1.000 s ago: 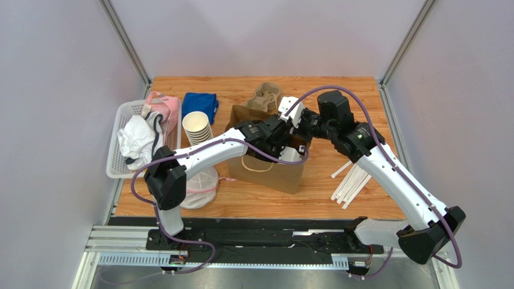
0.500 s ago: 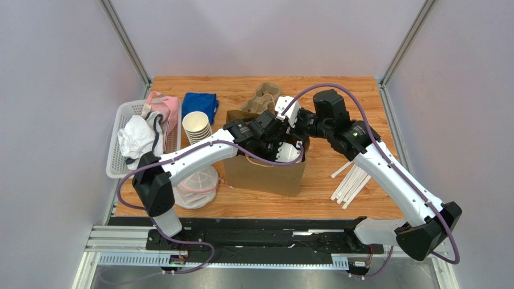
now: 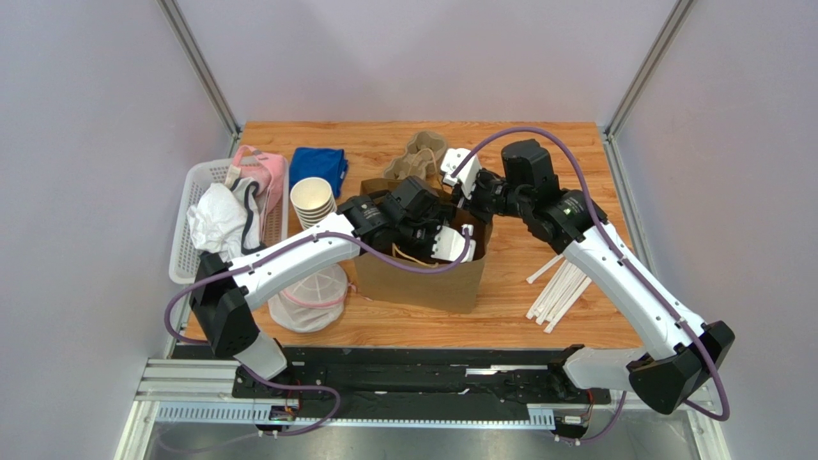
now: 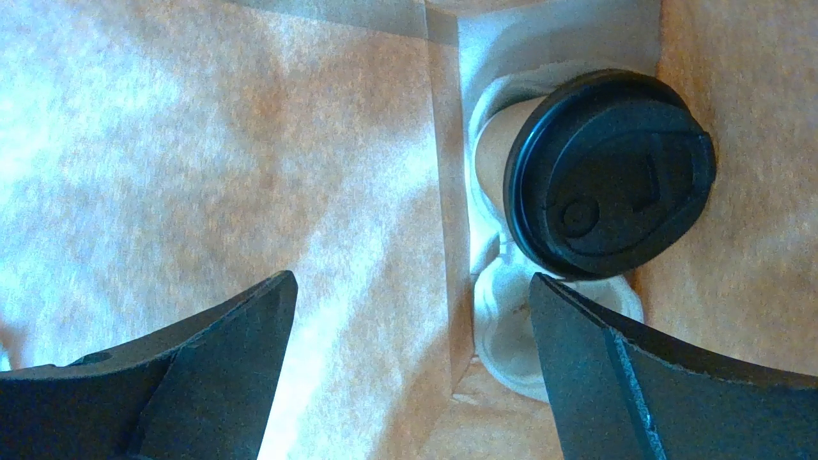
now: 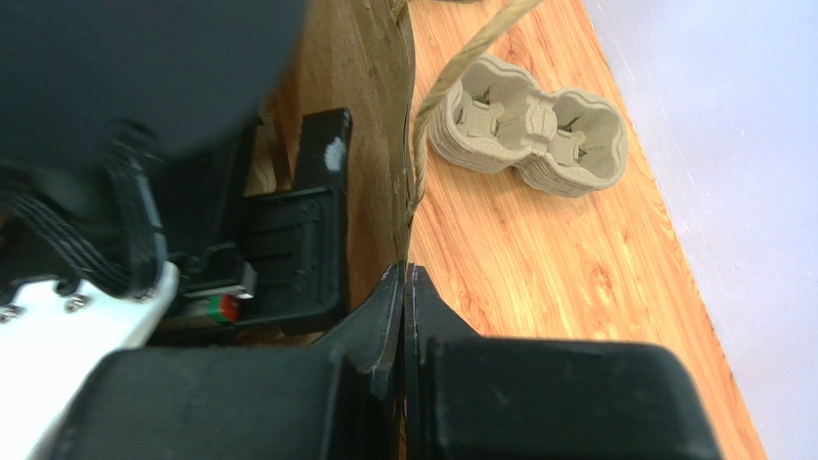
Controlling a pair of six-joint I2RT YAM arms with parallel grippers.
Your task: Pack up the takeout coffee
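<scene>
The brown paper bag (image 3: 422,278) stands in the middle of the wooden surface (image 3: 365,139), and its walls close in the left end effector (image 4: 408,287) on every side. Outside the bag, a stack of lidless paper cups (image 3: 313,201), a blue cloth (image 3: 319,165) and a white basket (image 3: 182,230) of rags sit off to that end effector's left. A moulded pulp cup carrier (image 5: 528,139) lies just beyond the right end effector (image 5: 403,283), and white straws (image 3: 559,287) lie nearer the arm bases on the right.

The left arm bends over the bag's mouth with its wrist down inside. The right arm stretches across to the bag's far right rim.

Only the left wrist camera sees into the bag. There the takeout coffee (image 4: 610,172) rests at the bottom with its black lid on, just past the right finger (image 4: 624,383). The left end effector is released, its jaws spread wide around nothing. Only the right wrist camera shows the right end effector clenched, grasping the paper bag's edge below the rope handle (image 5: 461,57).
</scene>
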